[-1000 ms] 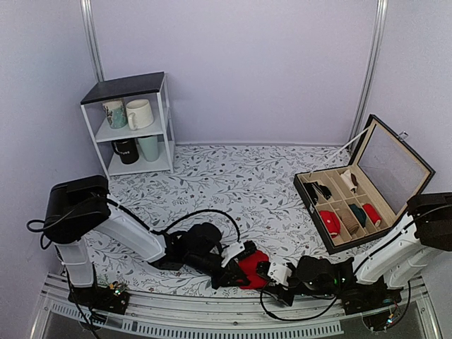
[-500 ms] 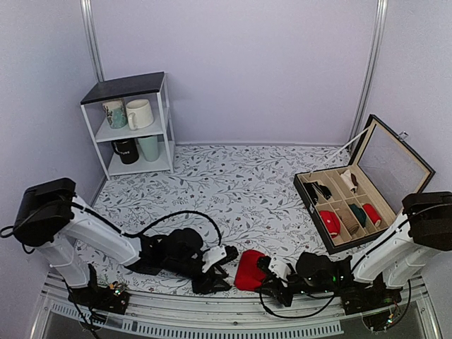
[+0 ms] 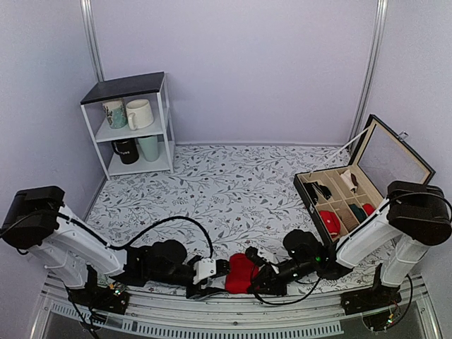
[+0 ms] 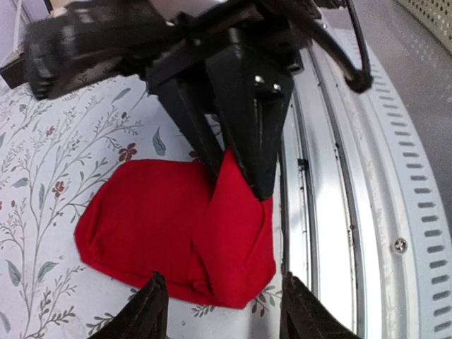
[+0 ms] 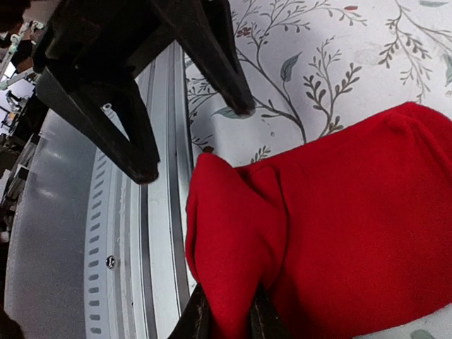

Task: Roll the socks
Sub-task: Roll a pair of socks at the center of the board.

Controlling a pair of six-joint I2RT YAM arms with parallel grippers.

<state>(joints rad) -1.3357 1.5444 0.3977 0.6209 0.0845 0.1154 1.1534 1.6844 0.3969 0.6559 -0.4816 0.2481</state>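
socks (image 3: 241,274): bright red soft knit, bunched into a creased lump at bottom centre of the top view. They sit on the leaf-print surface (image 3: 233,191), right beside the ribbed metal rail (image 4: 332,176). right fingers (image 5: 201,318) closed, pinching a fold at the lump's edge. left fingers (image 4: 152,311) spread apart, gripping nothing, just short of it.

The red socks (image 3: 240,273) lie bunched at the 6 o'clock edge of the flowered surface (image 3: 233,183). The left claw (image 3: 212,279) sits just at their 9 o'clock side, and the right claw (image 3: 257,275) touches them at 3 o'clock.
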